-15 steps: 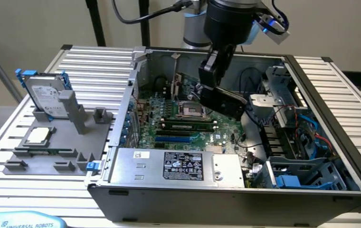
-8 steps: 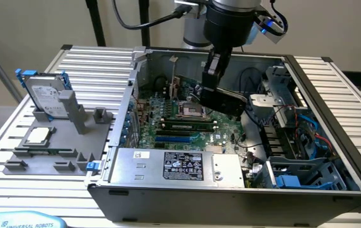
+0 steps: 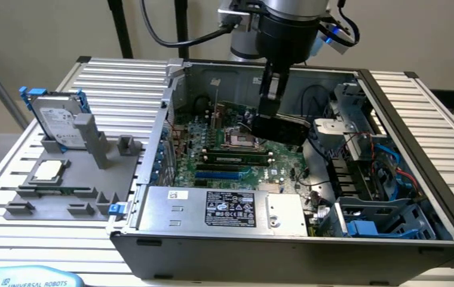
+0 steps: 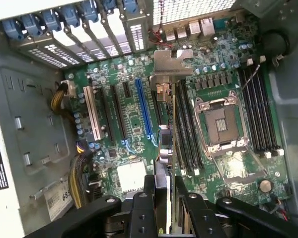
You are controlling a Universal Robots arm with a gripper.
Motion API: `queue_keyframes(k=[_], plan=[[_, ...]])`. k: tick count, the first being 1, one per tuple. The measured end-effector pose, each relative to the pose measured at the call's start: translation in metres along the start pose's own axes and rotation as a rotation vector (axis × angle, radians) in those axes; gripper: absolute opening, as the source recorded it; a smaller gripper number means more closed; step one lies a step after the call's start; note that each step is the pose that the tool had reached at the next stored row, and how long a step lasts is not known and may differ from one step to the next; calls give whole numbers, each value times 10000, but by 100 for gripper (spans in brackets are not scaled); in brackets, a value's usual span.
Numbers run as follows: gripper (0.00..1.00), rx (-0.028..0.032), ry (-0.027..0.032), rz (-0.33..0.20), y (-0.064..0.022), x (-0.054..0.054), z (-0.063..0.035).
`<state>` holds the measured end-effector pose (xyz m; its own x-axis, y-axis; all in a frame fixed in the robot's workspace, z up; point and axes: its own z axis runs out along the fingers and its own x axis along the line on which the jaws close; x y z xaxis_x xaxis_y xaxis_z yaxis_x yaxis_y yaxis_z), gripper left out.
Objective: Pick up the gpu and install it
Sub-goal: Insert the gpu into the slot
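Note:
My gripper hangs inside the open computer case, shut on the gpu, a dark flat card held on edge above the green motherboard. In the wrist view the gpu appears edge-on between my black fingers, its silver end bracket pointing toward the case's rear slot covers. It hovers over the gap between the long blue slot and the empty CPU socket, apart from the board.
A grey fixture at the exterior view's left holds a silver hard drive with blue rails and a square CPU chip. The power supply sits at the case's front; a drive cage and cables fill its right side.

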<state>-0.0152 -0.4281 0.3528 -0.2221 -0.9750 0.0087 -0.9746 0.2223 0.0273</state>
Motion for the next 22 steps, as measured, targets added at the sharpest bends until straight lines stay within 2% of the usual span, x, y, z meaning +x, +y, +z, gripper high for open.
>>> queue_keyframes(k=[10,17,22], plan=[[27,26,-90,-1737,9,2,119],[27,23,-113,-1985,180,40,219],[27,50,-117,-2036,350,79,308]])
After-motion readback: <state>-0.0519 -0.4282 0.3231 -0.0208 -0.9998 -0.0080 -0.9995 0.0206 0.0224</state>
